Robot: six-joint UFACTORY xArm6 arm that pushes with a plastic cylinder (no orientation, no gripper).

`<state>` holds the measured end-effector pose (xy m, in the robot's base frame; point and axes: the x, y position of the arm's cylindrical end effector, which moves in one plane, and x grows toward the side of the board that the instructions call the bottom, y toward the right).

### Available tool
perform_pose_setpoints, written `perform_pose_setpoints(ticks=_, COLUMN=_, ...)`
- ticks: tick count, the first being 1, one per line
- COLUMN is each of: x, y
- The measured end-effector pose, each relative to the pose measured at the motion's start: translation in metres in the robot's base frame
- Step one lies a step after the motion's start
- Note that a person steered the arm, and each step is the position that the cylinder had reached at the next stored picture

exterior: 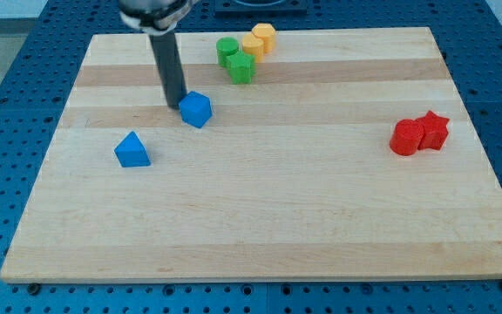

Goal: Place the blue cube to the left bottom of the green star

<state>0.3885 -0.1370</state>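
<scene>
The blue cube [196, 109] sits on the wooden board at the upper left of centre. My tip [175, 105] is right at the cube's left side, touching or nearly touching it. The green star [240, 68] lies up and to the right of the cube, near the view's top. A green cylinder [227, 50] touches the star's upper left side.
Two yellow blocks [258, 41] sit just right of the green cylinder at the top. A blue triangular block [132, 150] lies to the lower left of the cube. A red cylinder [404, 138] and a red star [432, 129] sit together at the right. The board's edge [251, 277] runs along the bottom.
</scene>
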Motion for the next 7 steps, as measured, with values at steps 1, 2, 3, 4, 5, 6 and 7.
perform_pose_setpoints(ticks=1, x=0.033, y=-0.013)
perform_pose_setpoints(ticks=2, x=0.032, y=-0.013)
perform_pose_setpoints(ticks=3, x=0.039, y=0.005)
perform_pose_setpoints(ticks=4, x=-0.01, y=0.026)
perform_pose_setpoints(ticks=5, x=-0.013, y=0.029)
perform_pose_setpoints(ticks=6, x=-0.051, y=0.04)
perform_pose_setpoints(ticks=7, x=-0.052, y=0.041)
